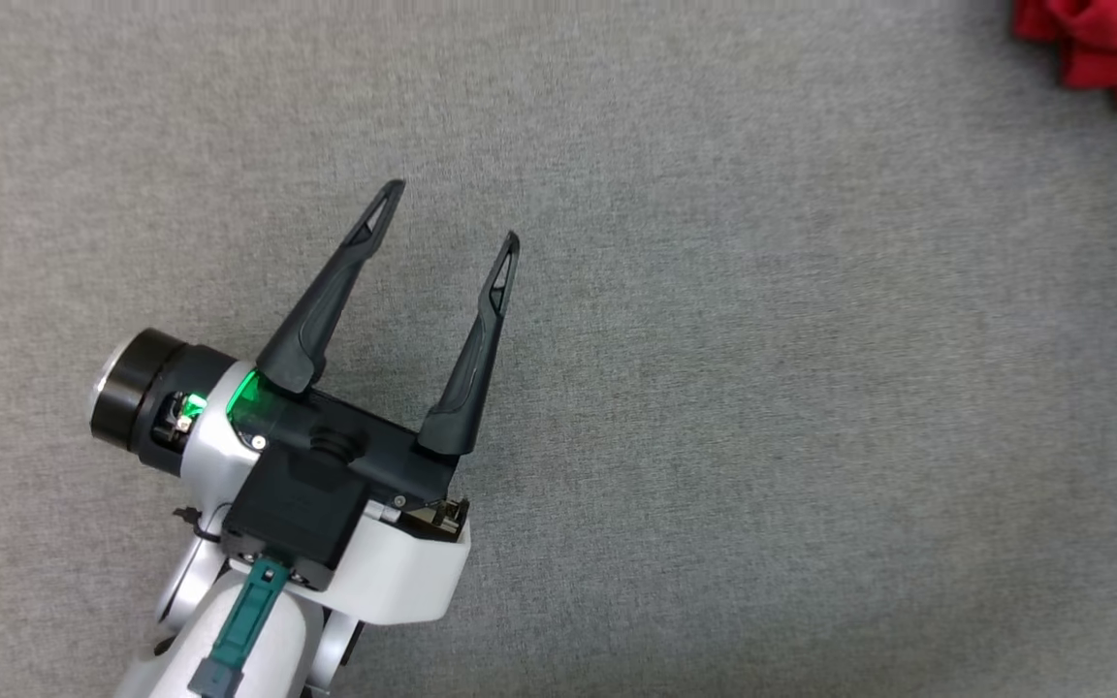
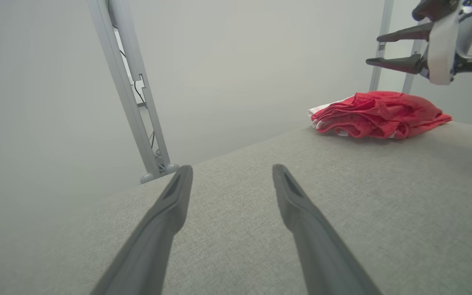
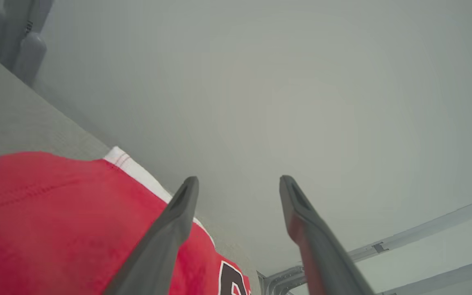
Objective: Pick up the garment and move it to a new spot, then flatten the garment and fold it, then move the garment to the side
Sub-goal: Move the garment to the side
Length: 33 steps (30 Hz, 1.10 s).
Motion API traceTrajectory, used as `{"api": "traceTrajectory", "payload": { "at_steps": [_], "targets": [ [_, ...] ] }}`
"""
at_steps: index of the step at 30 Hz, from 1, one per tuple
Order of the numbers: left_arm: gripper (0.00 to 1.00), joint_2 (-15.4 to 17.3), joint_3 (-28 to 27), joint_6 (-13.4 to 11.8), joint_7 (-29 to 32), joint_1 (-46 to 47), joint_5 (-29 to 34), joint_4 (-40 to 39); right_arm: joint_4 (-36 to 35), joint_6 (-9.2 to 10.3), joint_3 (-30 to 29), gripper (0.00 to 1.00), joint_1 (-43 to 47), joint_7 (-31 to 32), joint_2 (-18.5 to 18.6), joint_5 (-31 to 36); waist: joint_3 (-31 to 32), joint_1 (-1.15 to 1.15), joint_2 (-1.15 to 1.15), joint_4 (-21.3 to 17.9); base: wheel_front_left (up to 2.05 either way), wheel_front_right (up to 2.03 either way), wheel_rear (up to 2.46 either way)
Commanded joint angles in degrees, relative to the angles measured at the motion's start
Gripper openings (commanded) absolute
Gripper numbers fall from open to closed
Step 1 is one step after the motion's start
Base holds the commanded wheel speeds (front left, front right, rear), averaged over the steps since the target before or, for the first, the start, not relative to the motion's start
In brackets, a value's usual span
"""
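On the left, the left gripper (image 1: 453,210) hovers over bare grey table (image 1: 811,436) with its jaws spread wide and nothing between them, well apart from the work. It is best left parked there so that it cannot drag the cloth. Far to the right, at the table's edge region, lies the garment (image 2: 379,112). The right gripper (image 2: 373,50) hangs just above it, jaws released and empty, with a visible gap between the fingertips and the cloth in the left wrist view. Judging by the compact bundle set off to one side, the task appears close to done, and the step in hand is most likely clearing the right arm away. Doing that well means rising straight up before swinging sideways, with the jaws apart so that no fold catches on a finger and pulls the stack open. The garment is bright red, folded into a low, rounded pile with several layered edges showing along its near side. A white trim (image 3: 129,162) peeks out at one corner, and part of a dark print (image 3: 230,278) shows on the top layer. It looks soft and slightly puffed, not pressed flat.
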<state>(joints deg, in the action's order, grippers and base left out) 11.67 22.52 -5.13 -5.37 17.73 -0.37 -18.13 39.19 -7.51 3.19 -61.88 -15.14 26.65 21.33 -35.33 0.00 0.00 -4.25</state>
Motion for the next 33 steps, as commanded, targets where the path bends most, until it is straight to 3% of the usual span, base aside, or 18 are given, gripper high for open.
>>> {"api": "traceTrajectory", "payload": {
  "at_steps": [1, 6, 10, 22, 33],
  "targets": [
    [1.0, -0.1, -0.2, -0.3, -0.4, -0.5, -0.6, 0.2, -0.6, 0.04, -0.3, 1.0, 1.7, 0.0, -0.8, -1.0, 2.0, 0.0, 0.0, -0.5, 0.0, 0.0, 0.0],
    [1.0, -1.4, -0.9, -1.3, -1.8, -3.0, -3.5, 3.6, -6.9, 0.04, -1.7, 1.0, 10.0, 0.0, -10.8, -9.9, 7.5, 0.0, 0.0, -1.2, 0.0, 0.0, 0.0],
    [1.0, -2.6, -1.5, -2.4, -3.1, -5.2, -5.4, 6.7, -10.3, 0.04, -0.1, 1.0, 16.4, 0.0, -14.9, -16.6, 12.5, 0.0, 0.0, -0.9, 0.0, 0.0, 0.0],
    [1.0, -4.6, -5.1, -5.7, -6.8, -12.8, -11.2, 12.6, -19.5, 0.03, 8.5, 1.0, 33.0, 0.0, -20.5, -27.0, 23.4, 0.0, 0.0, 0.3, 0.0, 0.0, 0.0],
    [1.0, -6.0, -7.7, -5.8, -9.7, -18.8, -14.3, 17.2, -28.9, 0.03, 3.9, 1.0, 49.1, 0.0, -22.8, -27.5, 29.2, 0.0, 0.0, 3.2, 0.0, 0.0, 0.0]
  ]
}}
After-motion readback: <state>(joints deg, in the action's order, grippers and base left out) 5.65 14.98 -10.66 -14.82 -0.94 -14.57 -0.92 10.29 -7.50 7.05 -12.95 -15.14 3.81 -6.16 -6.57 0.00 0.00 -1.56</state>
